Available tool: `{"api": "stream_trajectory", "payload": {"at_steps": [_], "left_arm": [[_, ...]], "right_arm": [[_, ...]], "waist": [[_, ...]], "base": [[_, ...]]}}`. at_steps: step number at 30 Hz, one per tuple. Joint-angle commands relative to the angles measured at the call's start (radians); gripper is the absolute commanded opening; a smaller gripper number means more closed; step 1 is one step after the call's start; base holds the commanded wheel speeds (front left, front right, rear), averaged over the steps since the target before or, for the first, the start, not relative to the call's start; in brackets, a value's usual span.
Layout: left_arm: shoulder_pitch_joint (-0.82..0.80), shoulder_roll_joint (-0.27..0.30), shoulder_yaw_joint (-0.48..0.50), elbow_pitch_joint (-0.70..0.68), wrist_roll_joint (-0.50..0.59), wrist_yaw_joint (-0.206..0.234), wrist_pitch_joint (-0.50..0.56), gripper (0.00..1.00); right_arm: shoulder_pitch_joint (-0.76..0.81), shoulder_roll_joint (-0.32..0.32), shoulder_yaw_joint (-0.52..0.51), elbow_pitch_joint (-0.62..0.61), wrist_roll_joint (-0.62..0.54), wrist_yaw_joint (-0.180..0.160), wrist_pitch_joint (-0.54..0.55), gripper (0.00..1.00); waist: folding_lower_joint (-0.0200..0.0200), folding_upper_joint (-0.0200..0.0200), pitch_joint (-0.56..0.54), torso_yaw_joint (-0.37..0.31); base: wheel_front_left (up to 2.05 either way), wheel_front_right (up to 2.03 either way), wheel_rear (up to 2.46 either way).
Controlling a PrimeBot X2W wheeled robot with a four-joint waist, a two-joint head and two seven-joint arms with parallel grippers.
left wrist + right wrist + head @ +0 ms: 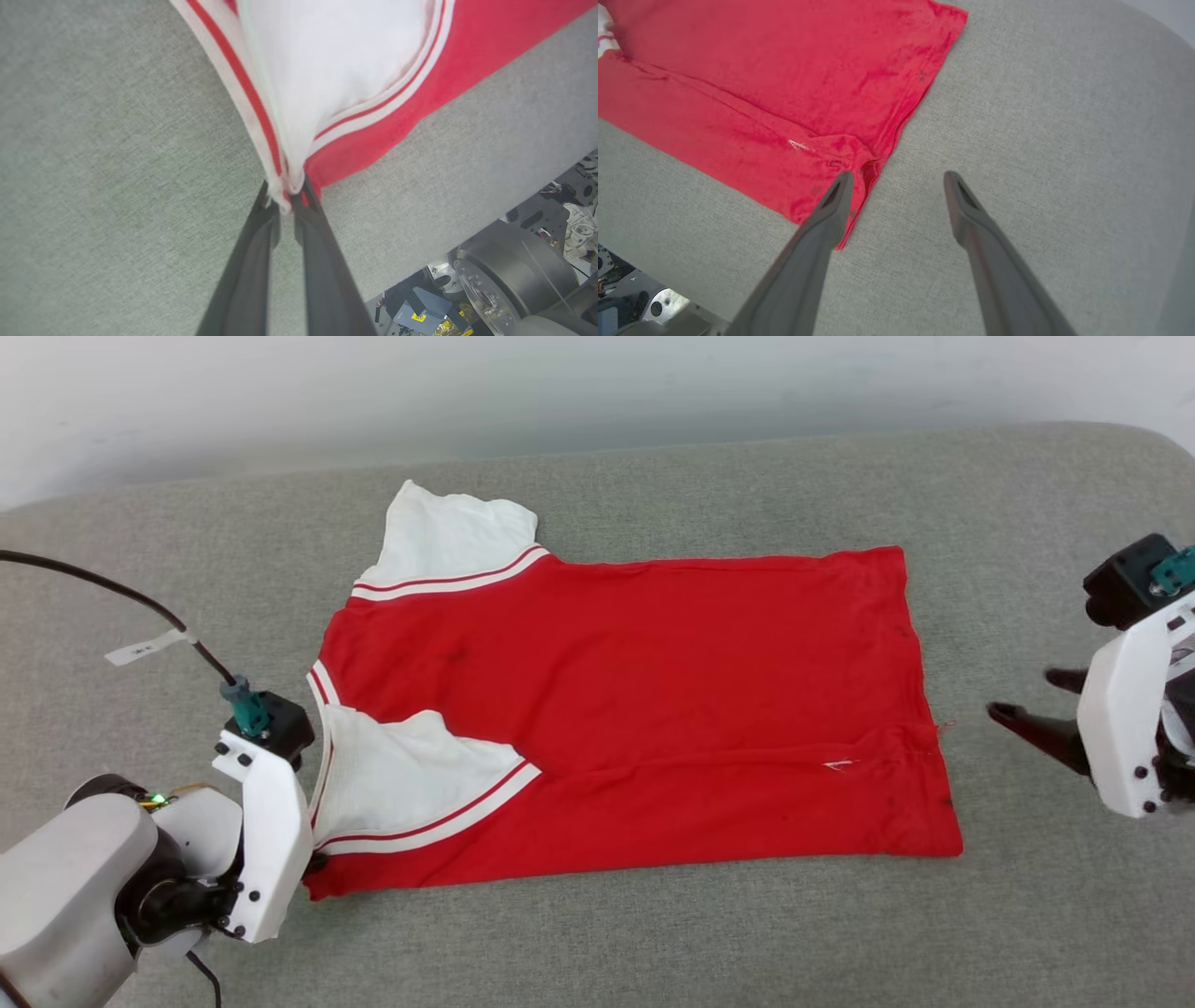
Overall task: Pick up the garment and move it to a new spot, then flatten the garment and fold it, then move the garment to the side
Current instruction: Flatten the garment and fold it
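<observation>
The garment (635,709) lay spread on the grey padded surface (597,943), plain red side up, neck end toward the robot's left and hem toward its right. Its near long edge was turned in over the body. The near white sleeve (401,770) lay folded onto the red cloth, while the far sleeve (448,537) stuck out past the far edge.

At the near left corner, the left gripper (313,863) was clenched on the cloth. The left wrist view showed the left gripper (285,196) with its two dark fingers pressed together at the tips on a thin bunch of striped trim and white fabric (336,70).

The right gripper (1022,695) stood spread wide and empty beside the hem. In its own wrist view, the right gripper (899,175) had one finger over the hem's edge (873,168) and the other over bare surface. It was not touching the cloth.

The weak point looked like that shallow pinch. A bite at the very fingertips could let the trim slide out once the cloth was lifted or pulled. With the hem end unheld, a pull from the left alone would likely drag the shirt askew, open the turned-in edge and let the folded sleeve flop loose. The far sleeve could also bunch under any fold made over it.
</observation>
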Motion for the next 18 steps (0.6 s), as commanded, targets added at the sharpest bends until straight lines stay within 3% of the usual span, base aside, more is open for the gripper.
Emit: {"api": "stream_trajectory", "payload": {"at_steps": [1, 4, 6, 18], "left_arm": [[-0.012, 0.005, -0.002, -0.018, 0.005, -0.001, -0.006, 0.00], [-0.020, -0.003, -0.006, -0.066, 0.019, 0.007, -0.004, 0.00], [-0.025, -0.006, -0.006, -0.079, 0.021, 0.009, -0.004, 0.00], [-0.041, -0.006, -0.004, -0.101, 0.038, 0.014, -0.017, 0.00]], "right_arm": [[-0.012, -0.008, 0.013, 0.008, 0.011, -0.001, 0.074, 1.00], [-0.007, 0.018, 0.022, 0.049, 0.027, -0.001, 0.233, 1.00], [0.001, 0.035, 0.021, 0.071, 0.022, -0.001, 0.264, 1.00], [0.101, 0.207, 0.027, 0.221, -0.005, -0.001, 0.211, 1.00]], "waist": [[0.0001, 0.0000, 0.002, 0.006], [0.0001, 0.0000, 0.024, 0.023], [0.0001, 0.0000, 0.036, 0.030], [0.0001, 0.0000, 0.099, 0.053]], "base": [[0.00, 0.00, 0.00], [0.00, 0.00, 0.00], [0.00, 0.00, 0.00], [0.00, 0.00, 0.00]]}}
